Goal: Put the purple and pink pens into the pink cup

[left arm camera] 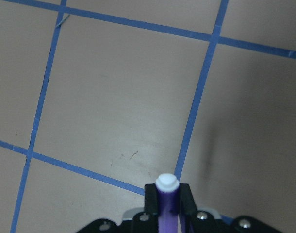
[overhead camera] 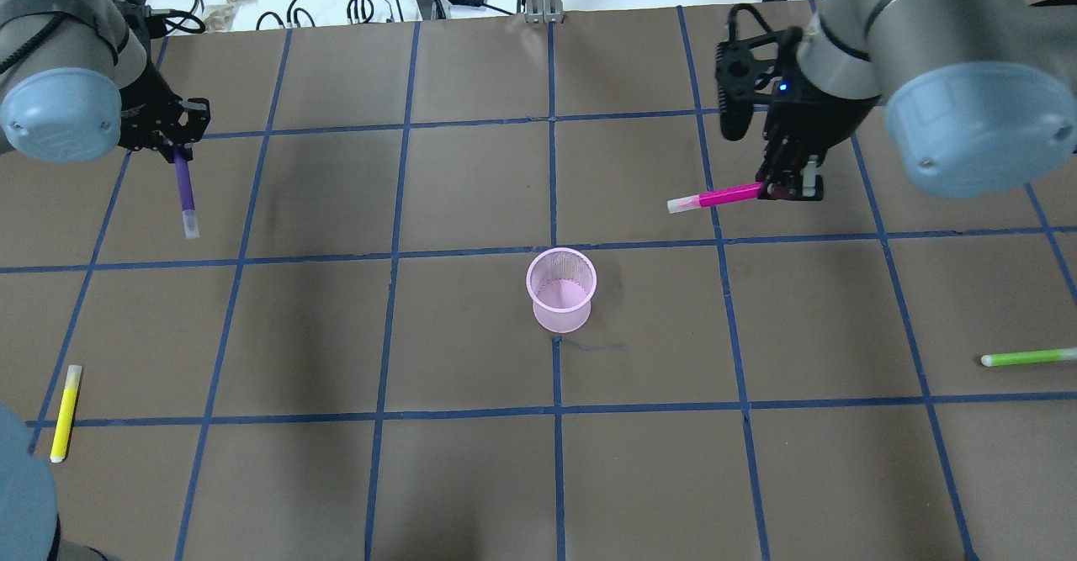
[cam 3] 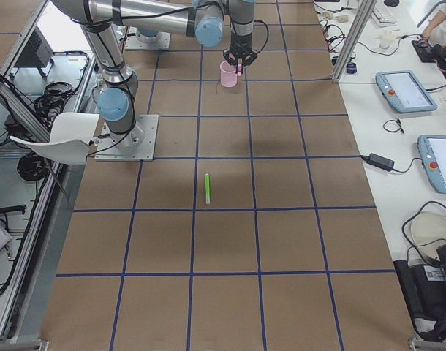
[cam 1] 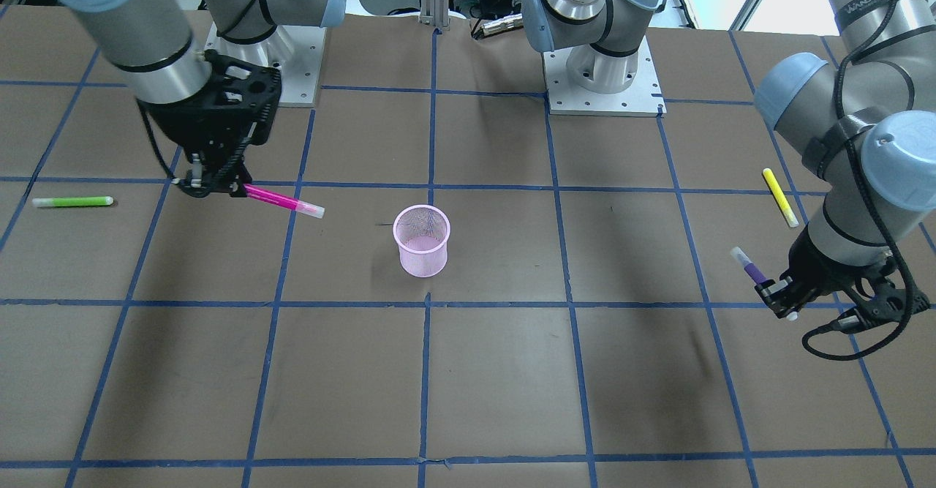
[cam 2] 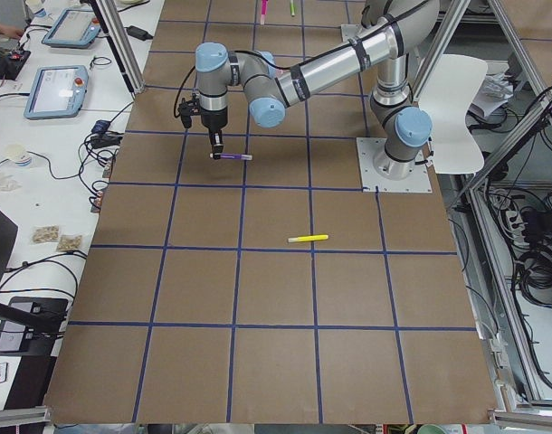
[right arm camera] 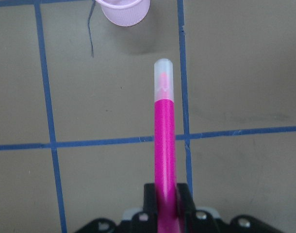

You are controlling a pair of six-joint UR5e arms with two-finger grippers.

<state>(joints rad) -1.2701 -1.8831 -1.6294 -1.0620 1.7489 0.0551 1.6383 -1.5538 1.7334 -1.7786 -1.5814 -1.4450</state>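
Carry stage, as we judge it. Our left gripper [overhead camera: 178, 150] is clamped on the purple pen [overhead camera: 185, 193]. The pink cup [overhead camera: 562, 290] stands empty at centre. Our right gripper [overhead camera: 779, 191] pinches the pink pen [overhead camera: 716, 198]. Next, each pen needs centring over the rim, tip down.

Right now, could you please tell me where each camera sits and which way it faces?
Front-facing: across the table, facing the robot; both arms show.
Overhead: behind the robot, looking down; both arms show.
Exterior left: table's left end, looking along it; left arm.
Exterior right: table's right end, looking along it; right arm.
Left wrist: faces the table; left gripper holding purple pen.
Right wrist: looks toward the cup; right gripper holding pink pen.
Front-facing and overhead share cup and both held pens.
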